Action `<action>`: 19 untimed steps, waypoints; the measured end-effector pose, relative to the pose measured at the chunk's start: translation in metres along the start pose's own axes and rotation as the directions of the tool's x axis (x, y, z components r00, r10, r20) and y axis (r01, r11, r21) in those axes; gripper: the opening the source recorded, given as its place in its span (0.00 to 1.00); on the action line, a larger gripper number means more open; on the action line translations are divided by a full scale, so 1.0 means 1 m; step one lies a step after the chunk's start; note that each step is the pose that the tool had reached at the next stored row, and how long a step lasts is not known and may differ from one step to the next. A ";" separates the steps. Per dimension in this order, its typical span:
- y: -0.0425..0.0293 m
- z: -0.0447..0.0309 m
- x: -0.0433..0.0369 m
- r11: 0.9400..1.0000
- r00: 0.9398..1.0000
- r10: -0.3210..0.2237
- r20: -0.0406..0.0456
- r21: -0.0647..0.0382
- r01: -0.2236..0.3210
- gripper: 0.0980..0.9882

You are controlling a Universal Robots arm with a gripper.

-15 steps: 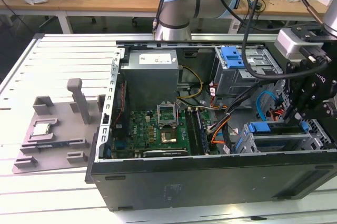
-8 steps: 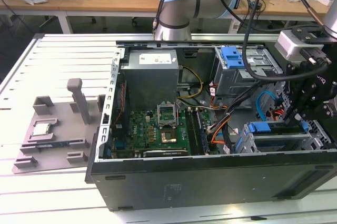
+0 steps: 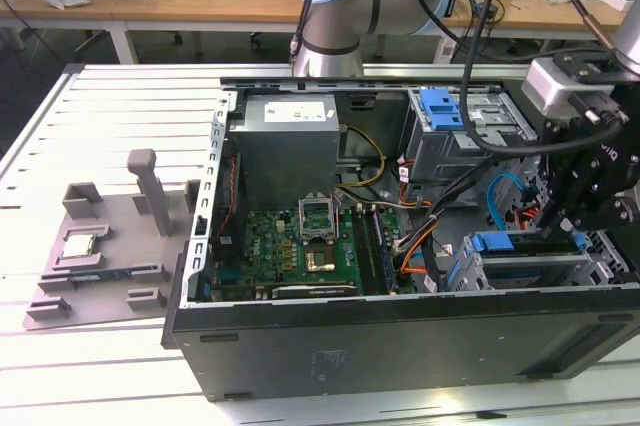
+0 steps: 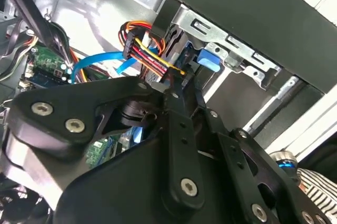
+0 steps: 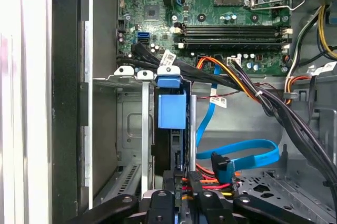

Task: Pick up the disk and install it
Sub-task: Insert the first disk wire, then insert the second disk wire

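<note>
Where the disk was found: the disk point(image 5: 171, 111) was seen standing on edge in a slot of the drive cage point(image 5: 124, 129), its blue frame uppermost; in the exterior view the disk point(image 3: 492, 242) lay at the lower right of the frame, inside the computer case point(image 3: 400, 346).
Why it stood so: the slot was judged to accept a drive only edgewise, hence the upright placing between the metal rails.
Gripper: the gripper point(image 3: 563, 229) was hung over that same cage, at the right edge of the frame; in both wrist views it was lined up with the disk's end point(image 5: 178, 182) point(image 4: 176, 90). Whether it was open, closed or clamped on the disk could not be told.
Cage contents: one disk was held; the neighbouring slot was seen bare.
Case contents: a motherboard point(image 3: 290, 246), a power supply point(image 3: 288, 141), bundled cables point(image 5: 247, 90) and a blue cable point(image 5: 247, 153) were housed; a blue bracket point(image 3: 440, 108) was seated in the upper bay, upper right of centre.
Tray: a grey tray point(image 3: 60, 296) at the left of the frame held a small chip point(image 3: 82, 243), set right beside the case.
Progress: the disk was judged to be at or near its seat.
</note>
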State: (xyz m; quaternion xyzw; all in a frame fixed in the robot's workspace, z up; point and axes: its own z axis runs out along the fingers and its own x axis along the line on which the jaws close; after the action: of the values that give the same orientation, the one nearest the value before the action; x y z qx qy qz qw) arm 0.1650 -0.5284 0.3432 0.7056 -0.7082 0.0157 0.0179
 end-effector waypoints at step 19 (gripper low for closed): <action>0.0002 -0.0423 -0.0029 1.000 1.000 0.000 -0.006 0.001 0.000 0.01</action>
State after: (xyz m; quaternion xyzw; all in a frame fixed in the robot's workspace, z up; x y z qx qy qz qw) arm 0.1650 -0.5235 0.3853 0.7056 -0.7082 0.0182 0.0194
